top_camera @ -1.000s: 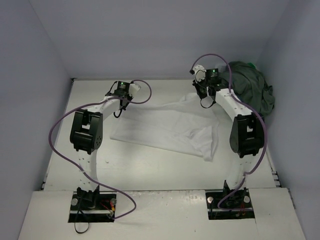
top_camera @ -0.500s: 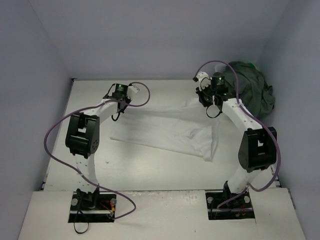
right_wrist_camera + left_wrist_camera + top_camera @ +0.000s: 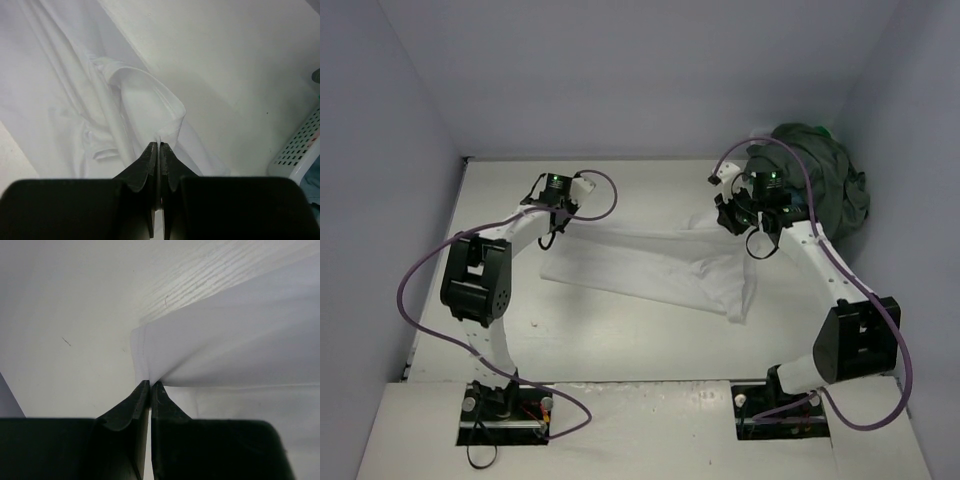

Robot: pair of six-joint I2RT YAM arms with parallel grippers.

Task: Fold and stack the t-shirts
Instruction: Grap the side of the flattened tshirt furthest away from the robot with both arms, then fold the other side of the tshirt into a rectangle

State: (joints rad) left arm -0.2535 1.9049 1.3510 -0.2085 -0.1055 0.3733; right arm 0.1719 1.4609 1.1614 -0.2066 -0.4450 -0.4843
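We count two tools, both clamped on one white t-shirt (image 3: 660, 265) spread mid-surface (image 3: 620, 340): left tool (image 3: 150, 385) on its hem edge, right tool (image 3: 159, 146) on a fold. One dark olive-grey shirt (image 3: 820, 175) sits heaped in the far-right corner.

White t-shirt (image 3: 660, 265) spread on bench (image 3: 620, 340), dark olive-grey t-shirt (image 3: 830, 175) heaped far right.
White t-shirt lies wrinkled mid-bench, near-right end bunched. Far-left corner is pinched in left end effector (image 3: 150, 385), far-right hem fold in right end effector (image 3: 160, 145). Dark olive-grey t-shirt is a crumpled mound in the far-right corner.
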